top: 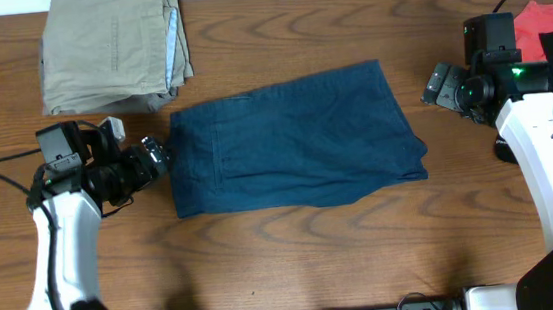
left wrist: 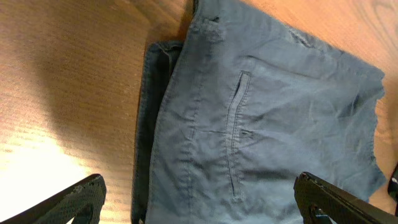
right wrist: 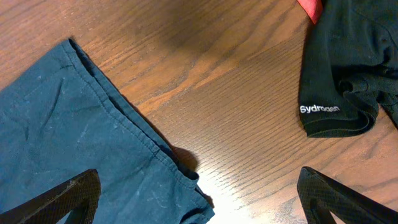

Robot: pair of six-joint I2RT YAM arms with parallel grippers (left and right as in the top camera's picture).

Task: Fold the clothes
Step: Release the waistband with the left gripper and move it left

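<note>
- The blue shorts (top: 295, 138) lie folded flat in the middle of the table (top: 296, 264), waist to the left, hem to the right.
- In the left wrist view a lower layer peeks out along the waist edge.
- The left gripper (top: 159, 152) sits at that waist edge, fingers spread wide and empty; I can't tell if it touches.
- The right gripper (top: 438, 86) hangs near the hem's far corner, apart from it, fingers also spread and empty.
- Bare wood runs all round the shorts, widest on the near side.
- A khaki pile (top: 112, 49) sits at the far left, just apart from the shorts.
- A black garment (right wrist: 348, 62) and a red cloth (top: 545, 16) lie far right, both cut off by the frame. The black one's white lettering is hard to read.
</note>
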